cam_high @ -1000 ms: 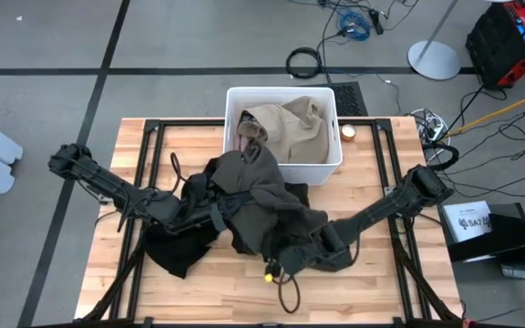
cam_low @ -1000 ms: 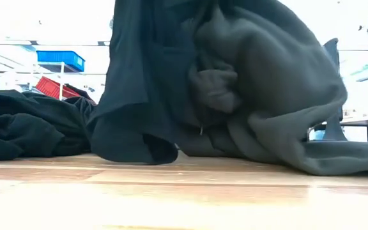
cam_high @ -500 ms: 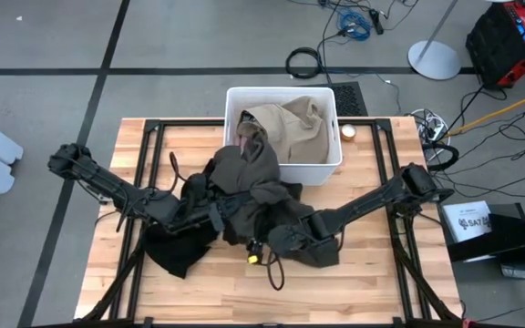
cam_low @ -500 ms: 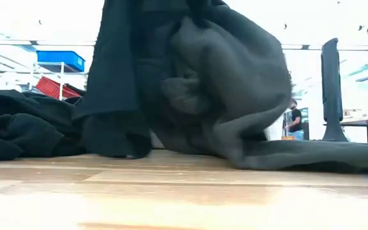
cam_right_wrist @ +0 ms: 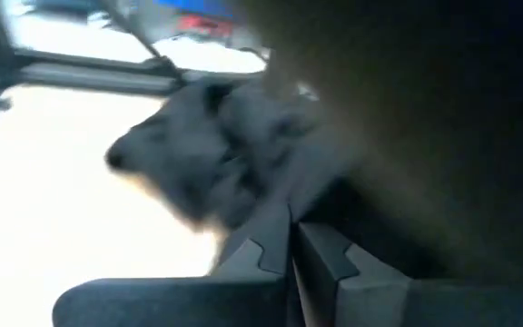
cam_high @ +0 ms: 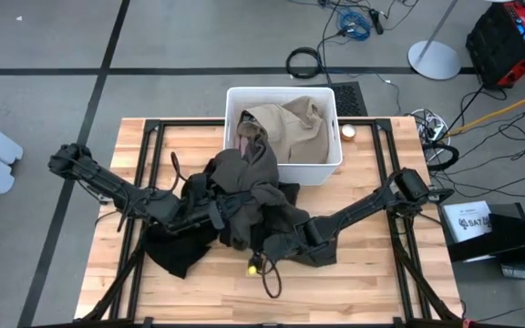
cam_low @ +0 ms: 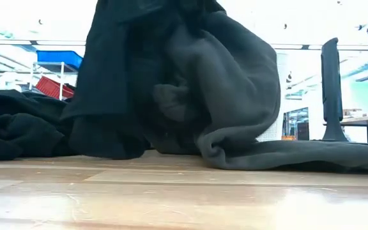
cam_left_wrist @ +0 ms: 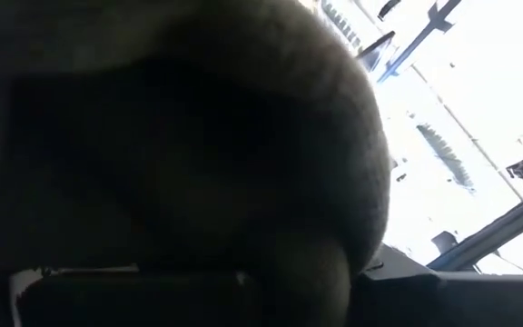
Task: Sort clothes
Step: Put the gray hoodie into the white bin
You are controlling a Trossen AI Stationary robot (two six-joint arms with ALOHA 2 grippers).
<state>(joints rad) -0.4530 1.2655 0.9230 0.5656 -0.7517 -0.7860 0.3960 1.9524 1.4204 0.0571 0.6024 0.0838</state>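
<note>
Overhead, olive garment [cam_high: 253, 187] drapes wooden table [cam_high: 363, 282].

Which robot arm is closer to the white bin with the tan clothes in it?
Left. The left end effector is buried in the dark olive garment just below the white bin; the right end effector sits farther down the table.

Two dark jointed arms, looped black cables, the right claw [cam_right_wrist: 291, 263] with grey angular fingers
</note>
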